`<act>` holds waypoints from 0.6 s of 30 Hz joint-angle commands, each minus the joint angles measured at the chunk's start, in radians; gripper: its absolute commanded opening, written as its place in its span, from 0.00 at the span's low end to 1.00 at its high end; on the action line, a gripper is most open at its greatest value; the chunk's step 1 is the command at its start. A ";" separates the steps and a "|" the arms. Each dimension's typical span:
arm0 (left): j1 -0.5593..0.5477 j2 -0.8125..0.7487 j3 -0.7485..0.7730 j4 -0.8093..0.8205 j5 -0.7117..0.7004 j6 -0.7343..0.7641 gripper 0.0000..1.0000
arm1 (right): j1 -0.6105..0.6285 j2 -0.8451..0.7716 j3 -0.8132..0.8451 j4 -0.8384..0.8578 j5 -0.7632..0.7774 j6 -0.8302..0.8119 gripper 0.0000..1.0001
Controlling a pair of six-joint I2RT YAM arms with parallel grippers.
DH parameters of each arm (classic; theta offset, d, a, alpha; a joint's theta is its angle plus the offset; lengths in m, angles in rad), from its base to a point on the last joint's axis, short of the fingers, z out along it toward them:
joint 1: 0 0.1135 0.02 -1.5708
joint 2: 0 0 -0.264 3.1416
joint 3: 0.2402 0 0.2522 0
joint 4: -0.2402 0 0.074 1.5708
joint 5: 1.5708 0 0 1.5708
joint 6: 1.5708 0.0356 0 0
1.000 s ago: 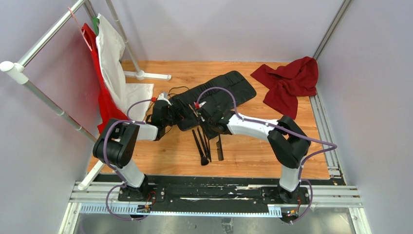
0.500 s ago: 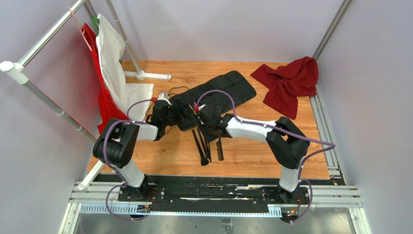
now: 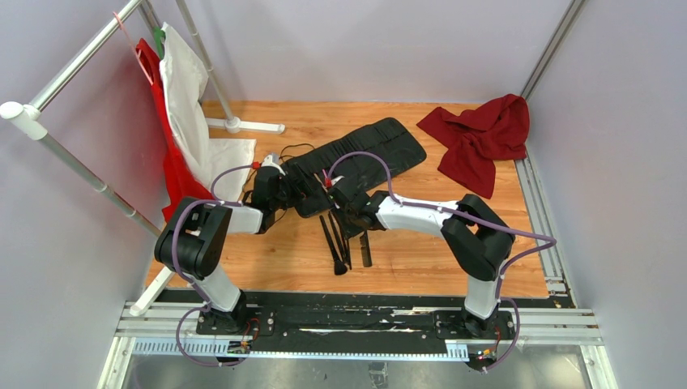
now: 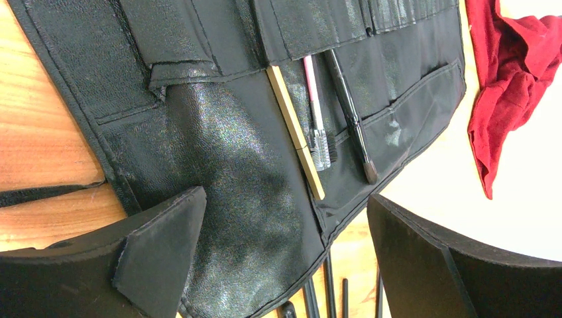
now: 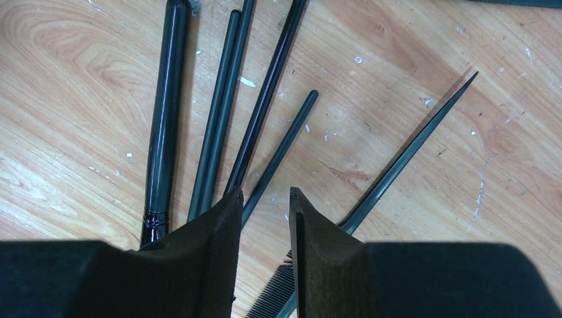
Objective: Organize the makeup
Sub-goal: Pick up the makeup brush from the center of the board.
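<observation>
Several loose black-handled makeup brushes (image 3: 336,243) and a thin black comb (image 3: 366,247) lie fanned on the wooden floor in front of the black roll-up case (image 3: 364,154). In the right wrist view the brush handles (image 5: 219,119) and the comb (image 5: 397,165) lie just below my right gripper (image 5: 265,192). Its jaws stand a narrow gap apart, with nothing between them. My left gripper (image 4: 285,199) is wide open and empty over the case's near end (image 4: 219,152). A tan-handled brush (image 4: 295,132), a pink-handled brush (image 4: 313,106) and a black brush (image 4: 350,119) lie in the case.
A red cloth (image 3: 482,138) lies at the back right. A metal rack (image 3: 81,57) with white (image 3: 190,105) and red garments stands at the left. Purple walls close in both sides. A black rail (image 3: 356,320) runs along the near edge.
My right gripper has barely moved and is still over the loose brushes. The left arm has not moved.
</observation>
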 commanded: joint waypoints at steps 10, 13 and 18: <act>-0.008 0.017 0.008 -0.016 0.007 0.003 0.98 | 0.019 0.025 -0.037 0.011 0.015 0.025 0.30; -0.008 0.017 0.007 -0.016 0.006 0.003 0.98 | 0.022 0.024 -0.043 0.013 0.013 0.027 0.30; -0.008 0.016 0.007 -0.016 0.006 0.004 0.98 | 0.026 0.020 -0.053 0.012 0.014 0.034 0.30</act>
